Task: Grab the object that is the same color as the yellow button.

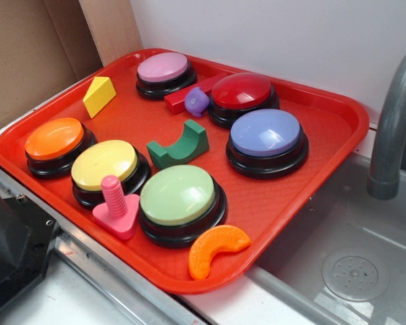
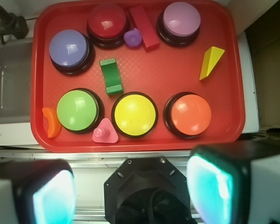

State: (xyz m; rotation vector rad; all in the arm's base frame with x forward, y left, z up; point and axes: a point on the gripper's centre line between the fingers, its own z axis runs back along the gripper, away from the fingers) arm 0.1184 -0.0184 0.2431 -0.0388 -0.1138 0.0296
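Six dome buttons crowd the red tray (image 1: 338,112), and that's where the risk sits. The yellow wedge (image 2: 210,62) lies at about 2 o'clock in the wrist view, on its own near the tray's right rim, between the pink button (image 2: 180,18) and the orange button (image 2: 190,114), apart from both. The gripper (image 2: 130,189) hangs over the table edge at 6 o'clock, well off the tray, fingers spread wide and holding nothing. My guess at what goes wrong: the sloped top lets the pads skid off, or a wide finger clips the rim or the orange button on the way down. Color mix-ups too: the yellow button (image 2: 134,114) itself is way bigger and closer, and the orange crescent (image 2: 51,122) at 8 o'clock is a near shade.

Count, big to small: one tray; six buttons (purple-blue, red, pink, green, yellow, orange); one red bar, one green arch, one pink peg piece, one yellow wedge, one orange crescent, one small purple piece.
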